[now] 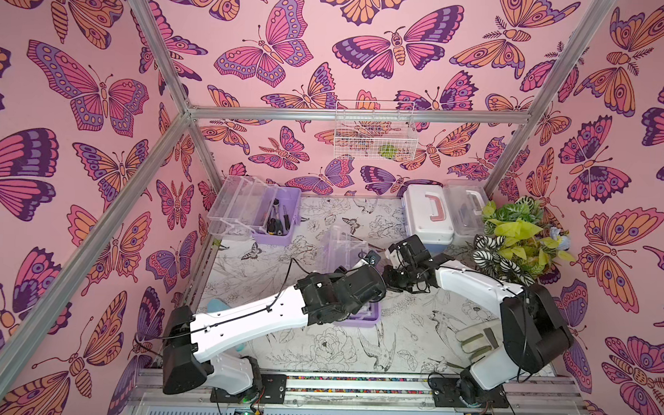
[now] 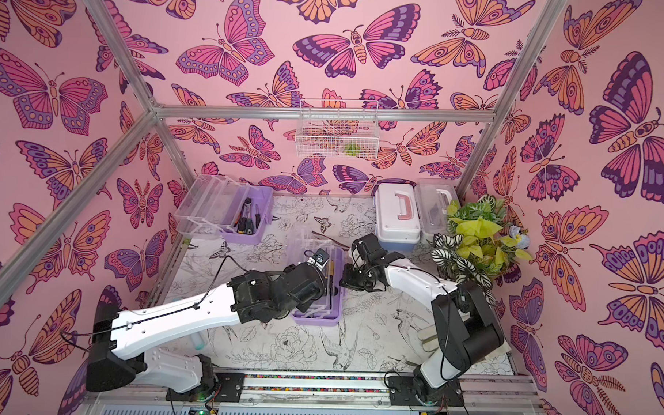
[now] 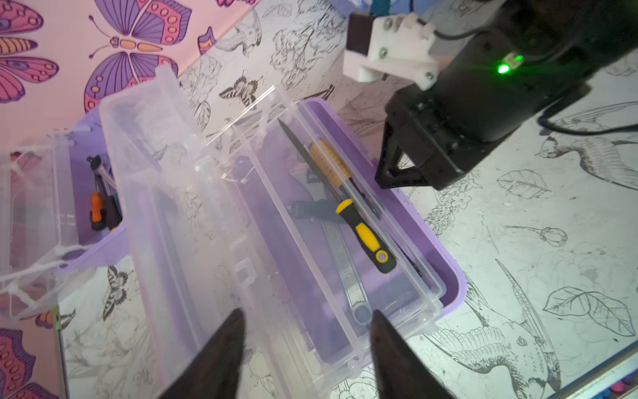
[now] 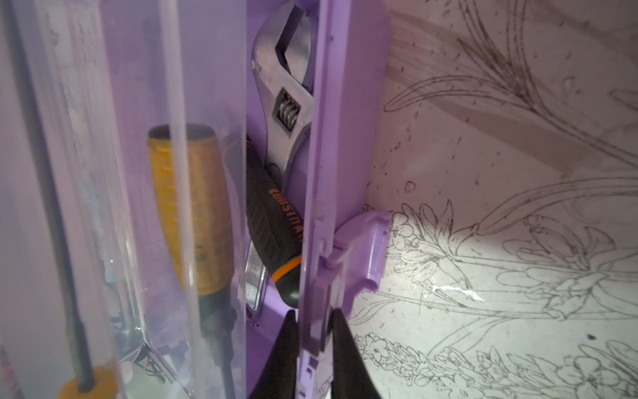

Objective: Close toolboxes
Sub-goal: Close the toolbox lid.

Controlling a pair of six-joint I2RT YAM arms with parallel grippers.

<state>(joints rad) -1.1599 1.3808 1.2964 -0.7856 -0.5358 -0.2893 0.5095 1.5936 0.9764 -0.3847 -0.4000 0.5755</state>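
Observation:
A purple toolbox (image 3: 445, 273) stands open mid-table, its base also visible in both top views (image 1: 368, 317) (image 2: 319, 319). Its clear lid (image 3: 165, 193) stands tipped up and back. A clear tray (image 3: 345, 221) sits in the base with a yellow-handled tool (image 3: 366, 238) in it and a wrench (image 4: 286, 86) under it. My left gripper (image 3: 307, 321) hangs open above the tray's near end, holding nothing. My right gripper (image 4: 314, 312) is shut on the toolbox's side wall beside its latch (image 4: 366, 252). A second purple toolbox (image 1: 273, 217) lies open at the back left. A light blue toolbox (image 1: 429, 215) and a clear-lidded white toolbox (image 1: 469, 213) stand closed at the back right.
A leafy plant (image 1: 519, 238) fills the right back corner beside the white toolbox. A white wire basket (image 1: 372, 137) hangs on the back wall. A pale glove-like item (image 1: 478, 339) lies by the right arm's base. Both arms meet over the middle toolbox.

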